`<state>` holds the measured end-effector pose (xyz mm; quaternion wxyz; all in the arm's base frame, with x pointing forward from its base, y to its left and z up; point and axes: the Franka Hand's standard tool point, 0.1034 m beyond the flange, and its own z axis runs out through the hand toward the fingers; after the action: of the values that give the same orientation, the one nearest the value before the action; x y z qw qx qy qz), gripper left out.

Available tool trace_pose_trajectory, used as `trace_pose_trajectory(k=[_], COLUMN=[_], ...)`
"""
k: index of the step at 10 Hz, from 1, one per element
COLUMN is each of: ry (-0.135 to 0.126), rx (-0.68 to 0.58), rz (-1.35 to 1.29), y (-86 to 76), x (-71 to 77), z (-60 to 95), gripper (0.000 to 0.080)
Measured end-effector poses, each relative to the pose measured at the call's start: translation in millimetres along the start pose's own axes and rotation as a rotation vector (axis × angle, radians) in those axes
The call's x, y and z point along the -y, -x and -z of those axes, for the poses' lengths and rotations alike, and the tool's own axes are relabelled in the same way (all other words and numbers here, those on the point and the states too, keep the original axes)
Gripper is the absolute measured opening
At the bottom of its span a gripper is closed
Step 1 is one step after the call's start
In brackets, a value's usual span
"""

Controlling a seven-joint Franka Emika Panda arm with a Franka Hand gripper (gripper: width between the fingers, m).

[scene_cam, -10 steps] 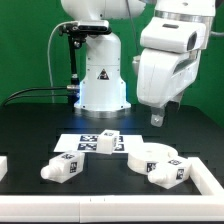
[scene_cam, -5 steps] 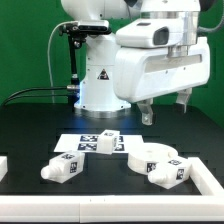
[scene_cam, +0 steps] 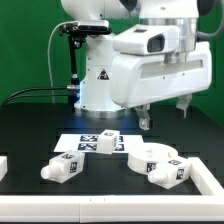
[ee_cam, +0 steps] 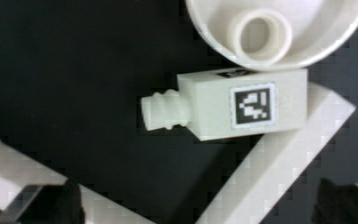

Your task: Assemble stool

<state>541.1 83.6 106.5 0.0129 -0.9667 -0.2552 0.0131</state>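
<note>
The marker board lies flat on the black table.

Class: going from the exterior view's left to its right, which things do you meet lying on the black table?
Short chunky white plastic leg with a square tag → thin flat white marker board → round white plastic disc seat.

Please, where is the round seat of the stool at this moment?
In the exterior view the seat lies on the table at the exterior view's right, beside the marker board, with one leg close in front of it.
</note>
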Motion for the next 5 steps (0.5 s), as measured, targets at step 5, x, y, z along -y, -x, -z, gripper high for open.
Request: trace_pose_trajectory(k=[5], ry=[-0.012], rx=[-0.045], rz=[-0.347], y=[-13.5], x=[13.1], z=[-10.5], gripper=[0.0649])
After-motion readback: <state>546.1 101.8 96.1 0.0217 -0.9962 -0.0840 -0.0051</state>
